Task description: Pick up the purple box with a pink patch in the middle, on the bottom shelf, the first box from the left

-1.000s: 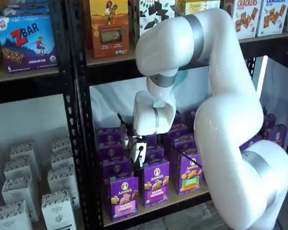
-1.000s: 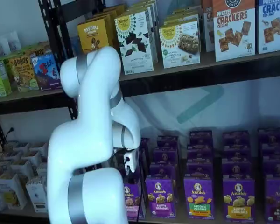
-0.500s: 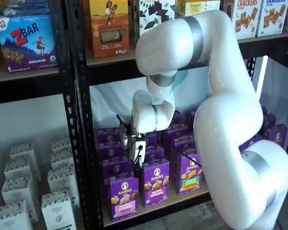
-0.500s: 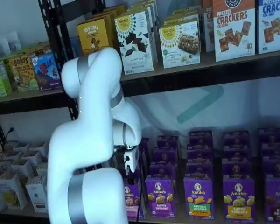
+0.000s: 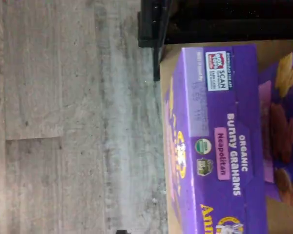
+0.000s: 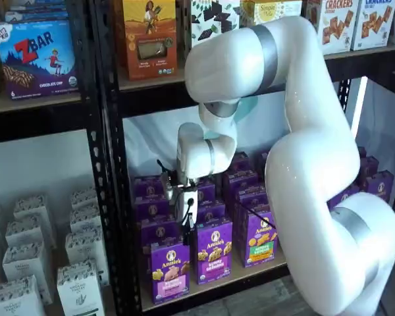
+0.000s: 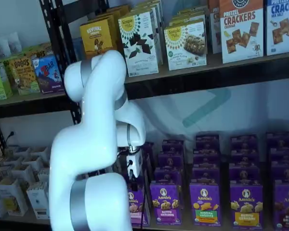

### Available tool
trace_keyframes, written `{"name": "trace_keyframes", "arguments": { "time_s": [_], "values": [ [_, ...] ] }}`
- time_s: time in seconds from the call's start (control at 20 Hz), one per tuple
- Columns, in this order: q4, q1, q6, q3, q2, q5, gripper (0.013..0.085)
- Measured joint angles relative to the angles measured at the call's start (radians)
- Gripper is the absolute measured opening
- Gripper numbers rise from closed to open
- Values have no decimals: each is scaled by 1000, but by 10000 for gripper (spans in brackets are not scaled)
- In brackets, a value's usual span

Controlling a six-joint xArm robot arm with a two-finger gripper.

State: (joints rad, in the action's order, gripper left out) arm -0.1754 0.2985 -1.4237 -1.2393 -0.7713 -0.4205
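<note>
The purple box [image 6: 170,271] with a pink band stands at the front left of the bottom shelf [image 6: 217,284]. In a shelf view it [image 7: 136,206] is partly hidden behind my arm. The wrist view shows its top and front [image 5: 219,141], with a pink "Neapolitan" label, at the shelf's tan corner [image 5: 168,54]. My gripper [image 6: 184,225] hangs just above and slightly behind the box, apart from it. It also shows in a shelf view [image 7: 131,179]. I cannot tell the state of the fingers.
More purple Annie's cartons [image 6: 214,249] fill the bottom shelf to the right, one with a yellow band [image 6: 260,241]. The black rack upright [image 6: 113,197] stands just left of the box. White cartons [image 6: 26,263] sit in the left bay. Wooden floor [image 5: 63,122] lies below.
The gripper and wrist have moved slightly to the left above the front-left carton. The boxes have not moved.
</note>
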Motion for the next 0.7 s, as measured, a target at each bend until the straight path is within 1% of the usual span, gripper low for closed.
{"name": "trace_keyframes", "arguments": {
  "time_s": [0.1,0.2,0.5,0.7],
  "values": [
    [15,-2,13,-6,-2,-17,850],
    [15,-3,11,-6,-2,-21,850],
    [-45,-3,-44,4,3,-10,850],
    [-55,0,-51,2,-4,0,850]
  ]
}}
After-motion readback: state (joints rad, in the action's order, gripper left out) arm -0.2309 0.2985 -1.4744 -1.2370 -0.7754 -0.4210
